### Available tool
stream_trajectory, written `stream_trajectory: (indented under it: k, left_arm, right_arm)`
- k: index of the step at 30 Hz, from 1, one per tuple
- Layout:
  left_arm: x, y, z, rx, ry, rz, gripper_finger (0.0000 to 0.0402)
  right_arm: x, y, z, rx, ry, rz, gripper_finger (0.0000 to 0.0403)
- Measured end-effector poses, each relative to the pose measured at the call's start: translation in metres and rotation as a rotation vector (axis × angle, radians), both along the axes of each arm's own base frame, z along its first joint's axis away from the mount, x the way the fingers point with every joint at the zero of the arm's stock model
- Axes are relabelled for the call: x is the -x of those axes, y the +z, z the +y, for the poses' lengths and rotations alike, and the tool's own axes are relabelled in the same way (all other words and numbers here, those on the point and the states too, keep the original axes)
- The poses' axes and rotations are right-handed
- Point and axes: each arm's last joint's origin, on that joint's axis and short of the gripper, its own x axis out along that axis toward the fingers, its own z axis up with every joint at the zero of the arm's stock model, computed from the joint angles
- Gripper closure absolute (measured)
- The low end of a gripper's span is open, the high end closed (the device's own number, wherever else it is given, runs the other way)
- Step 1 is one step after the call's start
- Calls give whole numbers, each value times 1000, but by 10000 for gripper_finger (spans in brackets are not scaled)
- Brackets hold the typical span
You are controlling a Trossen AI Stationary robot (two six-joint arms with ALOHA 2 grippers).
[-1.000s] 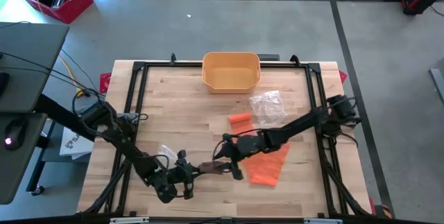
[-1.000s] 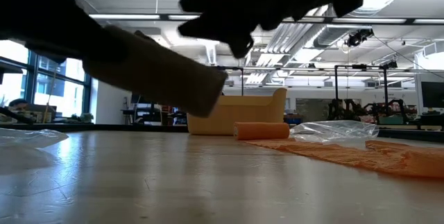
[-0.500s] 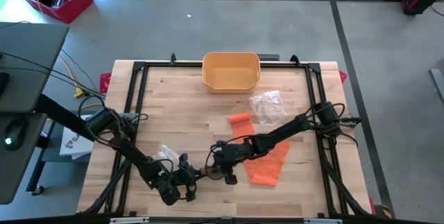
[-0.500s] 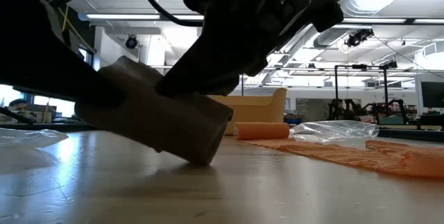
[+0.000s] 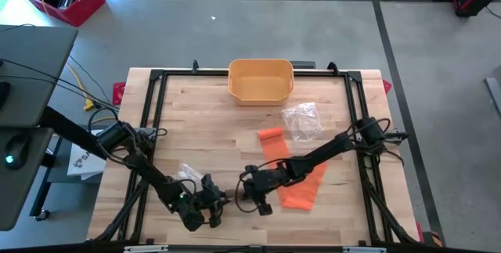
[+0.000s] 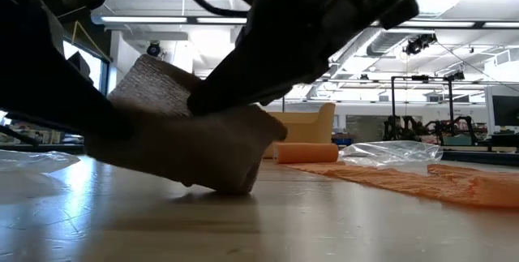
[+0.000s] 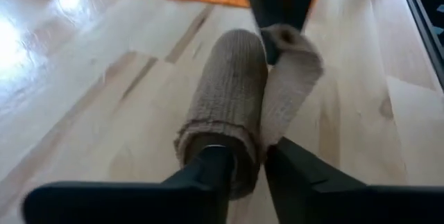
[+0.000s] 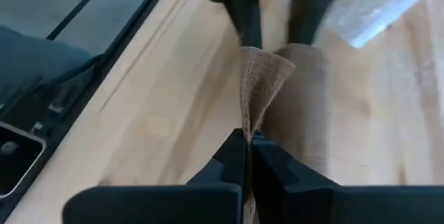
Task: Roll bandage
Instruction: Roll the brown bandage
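A tan bandage roll (image 5: 232, 196) lies near the table's front edge between my two grippers. The low view shows the roll (image 6: 203, 144) with its lower end on the wood. My left gripper (image 5: 213, 200) is at the roll's left end. Its fingers stand a little apart around the roll's wall (image 7: 253, 158). My right gripper (image 5: 249, 196) comes from the right and is shut on the bandage's loose tail (image 7: 291, 78). An orange bandage strip (image 5: 301, 182) lies unrolled to the right, with an orange roll (image 5: 271, 134) at its far end. My left gripper has one finger (image 7: 208, 175) at the hollow of the roll's near end (image 7: 201, 144) and the other (image 7: 298, 175) outside. The roll's wall lies in the gap between them. I cannot tell whether they still pinch it. The fingers lie along the roll. My right gripper pinches a folded edge of the loose tail (image 8: 255, 116) between its two shut fingers. The fingers slant down from the table's right. The tail fans out from the fingers toward the roll (image 8: 305, 106), which rests on the table.
A yellow bin (image 5: 261, 79) stands at the far edge. A clear plastic wrapper (image 5: 301, 120) lies beside the orange roll, and another wrapper (image 5: 188, 172) lies by the left arm. Black frame rails (image 5: 153, 128) run along the table's sides.
My right gripper has gone down and toward the table's left near corner, and has shut on the bandage's loose tail. My left gripper has sunk a little with the roll. The roll hung tilted in the air and now rests on the table, its tail drawn up.
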Motion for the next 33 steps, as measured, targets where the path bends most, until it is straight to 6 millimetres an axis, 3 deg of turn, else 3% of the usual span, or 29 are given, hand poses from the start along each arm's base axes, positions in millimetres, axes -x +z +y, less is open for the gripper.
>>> stream_trajectory:
  k: [7,12,26,33]
  left_arm:
    - [1,-2,0,33,-15,36,226]
    - [1,-3,0,40,-41,60,194]
    - [4,-6,2,-4,-64,103,188]
    - [1,-20,0,-20,-48,99,188]
  right_arm:
    - [7,0,17,7,47,-1,402]
    - [10,5,29,31,84,15,402]
    - [-14,77,42,249,39,-3,403]
    - [-20,107,41,324,-21,-33,403]
